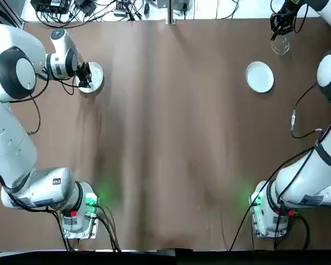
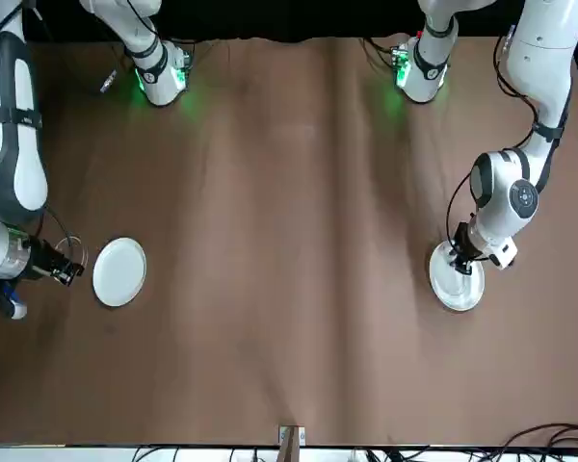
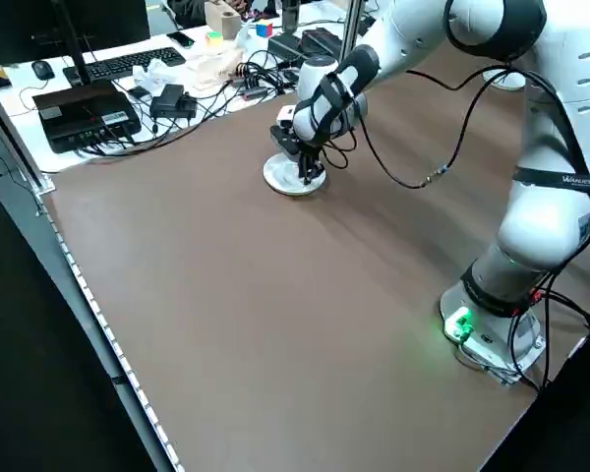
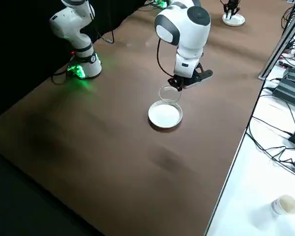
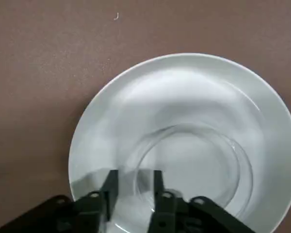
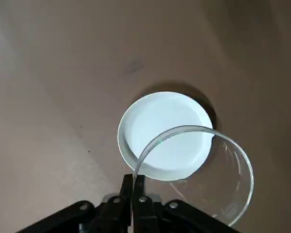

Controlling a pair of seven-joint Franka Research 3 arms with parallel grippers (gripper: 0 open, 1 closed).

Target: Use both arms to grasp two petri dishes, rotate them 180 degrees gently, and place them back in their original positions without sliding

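Clear dish (image 6: 235,177) overlapping white disc (image 6: 167,128)

No lettering, number, brand or sign can be read in any of the views. The small dark mark on the left arm (image 1: 36,187), on its near part close to the base, is too small to make out as text or a logo.
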